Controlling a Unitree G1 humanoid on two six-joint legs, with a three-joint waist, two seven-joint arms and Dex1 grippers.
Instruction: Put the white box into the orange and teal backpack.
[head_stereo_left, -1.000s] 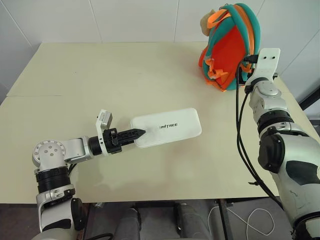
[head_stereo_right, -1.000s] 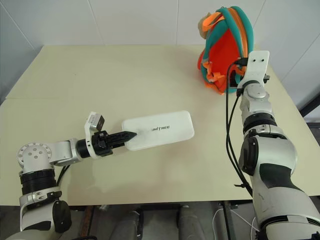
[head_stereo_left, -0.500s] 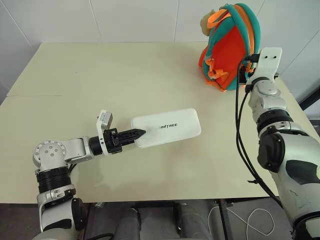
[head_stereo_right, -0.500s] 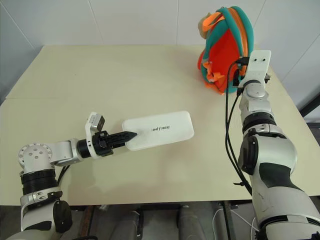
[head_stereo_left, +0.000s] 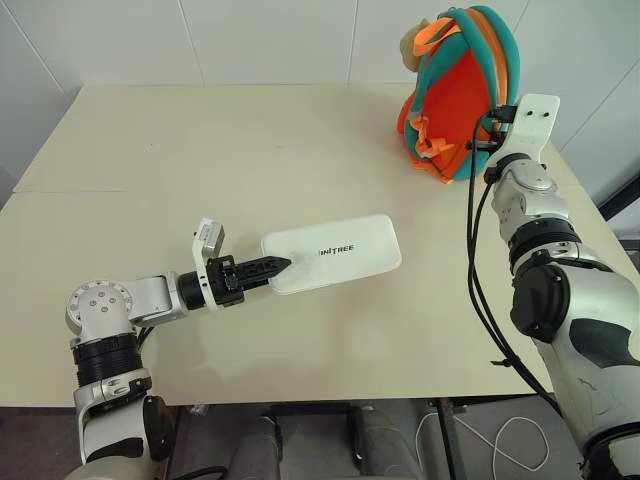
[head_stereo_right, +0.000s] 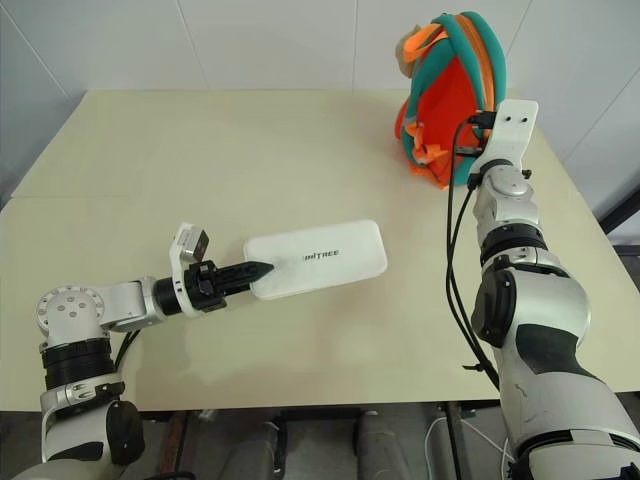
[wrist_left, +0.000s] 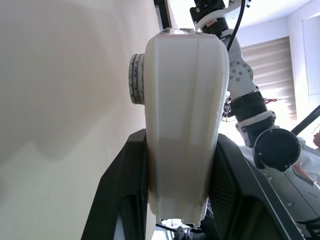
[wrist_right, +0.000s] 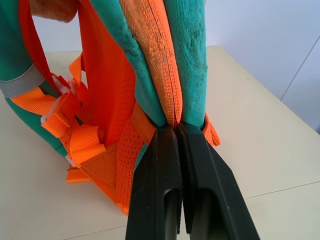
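Note:
The white box (head_stereo_left: 335, 252) is held level above the table's near middle, dark lettering up. My left gripper (head_stereo_left: 278, 266) is shut on its left end; in the left wrist view the box (wrist_left: 185, 115) sits clamped between the black fingers (wrist_left: 120, 190). The orange and teal backpack (head_stereo_left: 455, 95) stands upright at the far right. My right gripper (wrist_right: 175, 129) is shut on the backpack's (wrist_right: 150, 60) orange zipper band, between the two teal edges near its base.
The cream table (head_stereo_left: 200, 150) has open surface between box and backpack. A beige pom-pom (head_stereo_left: 412, 40) hangs at the backpack's top left. Orange webbing straps (wrist_right: 75, 135) dangle on its front. Black cables (head_stereo_left: 478, 260) run along my right arm. White walls stand close behind.
My right gripper has shut on the backpack's zipper band, and its wrist has edged slightly toward the backpack. The left gripper and the box have not moved.

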